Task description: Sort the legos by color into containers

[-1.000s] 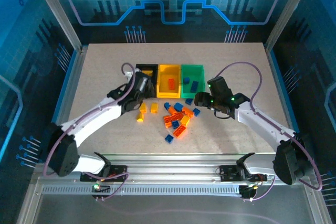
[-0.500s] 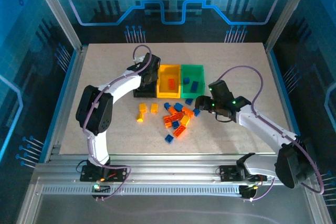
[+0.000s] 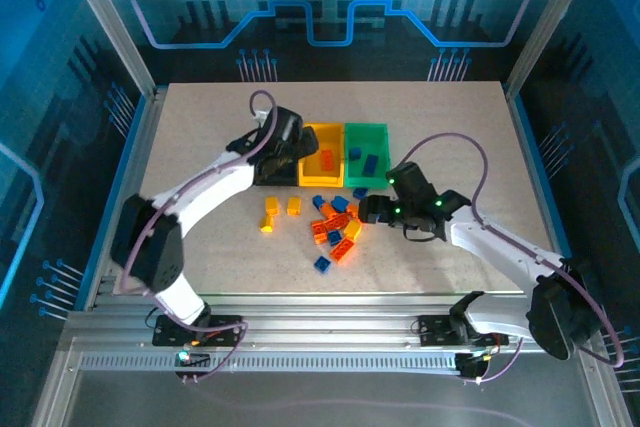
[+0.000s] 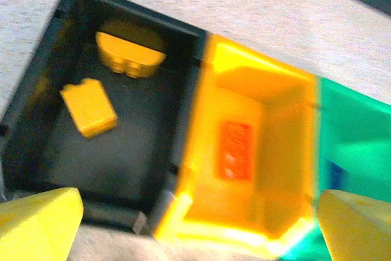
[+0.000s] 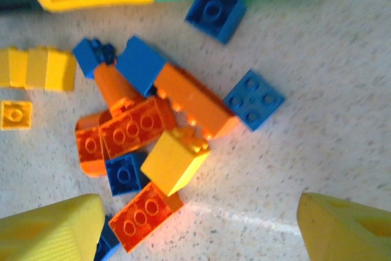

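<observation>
Found the left gripper (image 4: 195, 230) moving above the row of bins, jaws spread wide, nothing between them. Counted two yellow bricks (image 4: 90, 107) on the floor of the black bin (image 4: 131, 163), one orange brick (image 4: 236, 150) in the yellow bin (image 4: 281, 114) and two blue bricks (image 4: 333, 172) in the green bin (image 4: 360, 139).

Saw the right gripper (image 5: 198, 230) low over the loose pile on the table just in front of the bins, jaws likewise apart and empty. Noted a tilted yellow brick (image 5: 175, 160) lying on top of the pile, touching a long orange brick (image 5: 131, 129) and close to a small blue one (image 5: 125, 175), with a square blue brick (image 5: 253, 99) just beside the heap.

Judged the crowding the main hazard. Could easily have clamped two colours at once by closing on the tilted yellow brick without first separating it from its neighbours. Might have knocked the square blue brick away, or toppled the heap, by descending off-centre. Risked a mis-sort too: yellow dropped into the yellow bin out of habit, despite orange lodged there and yellow kept in the black. Could also have brought the two arms together over the bins, with the left one moving fast above them.
</observation>
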Motion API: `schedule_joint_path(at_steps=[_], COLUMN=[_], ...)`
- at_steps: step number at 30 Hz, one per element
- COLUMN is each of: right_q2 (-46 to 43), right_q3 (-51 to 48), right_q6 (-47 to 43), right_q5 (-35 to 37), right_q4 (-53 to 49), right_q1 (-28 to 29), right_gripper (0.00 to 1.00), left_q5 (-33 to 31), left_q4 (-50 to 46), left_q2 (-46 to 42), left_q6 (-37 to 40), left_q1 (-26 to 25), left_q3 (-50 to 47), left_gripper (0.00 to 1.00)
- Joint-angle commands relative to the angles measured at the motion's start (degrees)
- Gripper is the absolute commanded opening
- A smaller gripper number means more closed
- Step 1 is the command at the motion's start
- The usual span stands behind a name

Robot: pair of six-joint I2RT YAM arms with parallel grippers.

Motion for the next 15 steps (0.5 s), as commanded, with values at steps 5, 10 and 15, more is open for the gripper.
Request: schedule_joint_path(at_steps=[5,10,15], right_q2=[4.9,8.7,15.1], right_q3=[-3.9,-2.1,2.6], right_q6=[11.7,17.6,20.3], right_q5=[3.2,5.6,8.3], right_q4=[4.8,6.7,2.6], right_q1=[9.1,13.3,16.3], right_gripper=[0.83,0.85,0.83], left_q5=[2.9,5.3,6.0], left_q4=[5.1,5.6,5.5], left_q2=[-16.8,-25.2,-31.1], left_q6=[-3.4,-6.9,-8.1], left_q1=[-9.4,-10.7,-10.8], left_q3=[-18.5,-28.7,-34.0], left_gripper=[0.99,0.99,0.99])
